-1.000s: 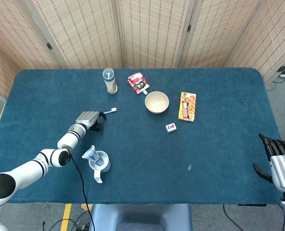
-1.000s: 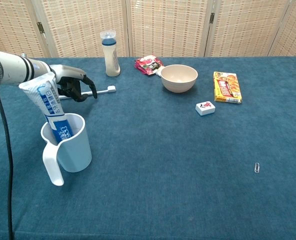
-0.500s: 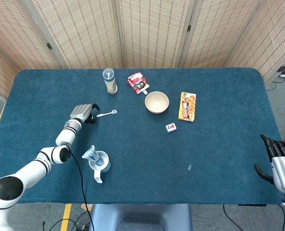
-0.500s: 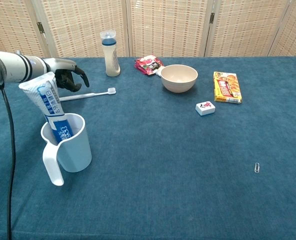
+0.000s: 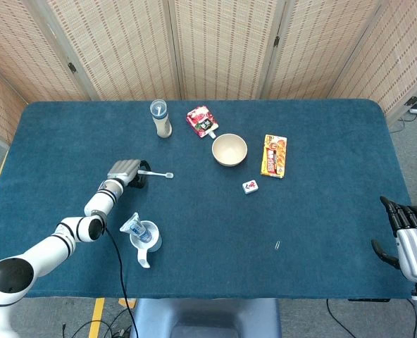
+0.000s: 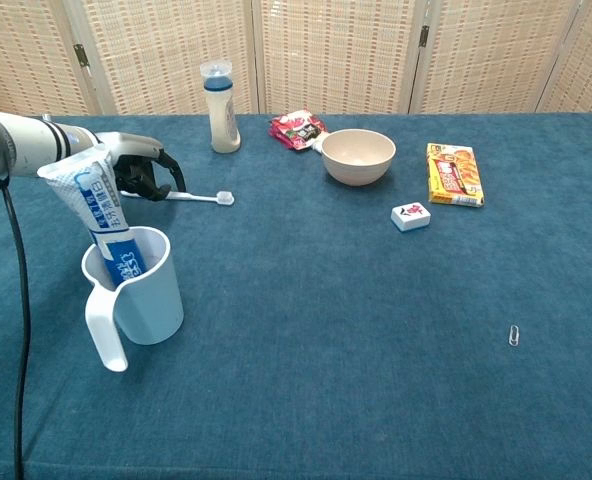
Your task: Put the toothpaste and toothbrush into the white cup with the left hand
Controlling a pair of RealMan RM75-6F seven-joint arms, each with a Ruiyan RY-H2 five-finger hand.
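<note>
The left hand [image 5: 124, 172] now sits lower and closer to the white cup [image 6: 141, 290] than 0.5 s ago, fingers curled over the toothbrush [image 6: 198, 197] handle. The toothbrush head now points right and slightly toward the near edge, shifted from its earlier angle.

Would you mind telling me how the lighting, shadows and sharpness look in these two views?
Head view: even, soft light, only faint shadows beside the bowl and white cup; everything sharp, though the paper clip is tiny. Chest view: equally diffuse, no glare on the toothpaste; the left hand at the toothbrush shows no motion blur.
</note>
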